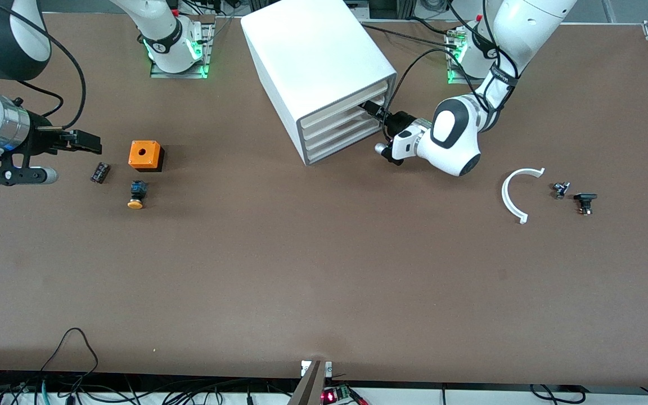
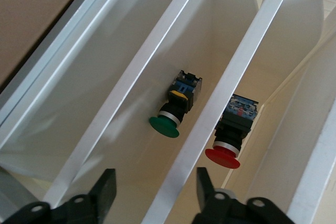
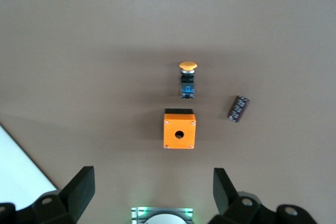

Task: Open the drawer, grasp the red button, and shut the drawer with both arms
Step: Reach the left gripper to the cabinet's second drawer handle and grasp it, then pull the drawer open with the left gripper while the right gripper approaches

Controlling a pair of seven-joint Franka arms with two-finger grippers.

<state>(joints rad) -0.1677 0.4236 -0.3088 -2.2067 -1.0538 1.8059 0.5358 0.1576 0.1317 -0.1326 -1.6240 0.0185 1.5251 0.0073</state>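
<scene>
The white cabinet (image 1: 318,56) stands at the table's back, with all of its drawers pushed in. My left gripper (image 1: 370,108) is at the cream front of the drawer (image 1: 335,120), second from the top. In the left wrist view the left gripper (image 2: 155,190) is open. Its fingers (image 2: 105,192) straddle a white front edge (image 2: 210,119) without touching it. The red-capped button (image 2: 223,157) lies inside, seen through the front. My right gripper (image 1: 90,142) hangs open over the table at the right arm's end, with nothing in it (image 3: 152,187).
A green-capped button (image 2: 164,126) lies in the neighbouring drawer. Near the right gripper are an orange box with a hole (image 1: 145,155), a yellow-capped button (image 1: 136,194) and a small dark part (image 1: 99,172). A white curved piece (image 1: 512,194) and two small dark parts (image 1: 585,201) lie toward the left arm's end.
</scene>
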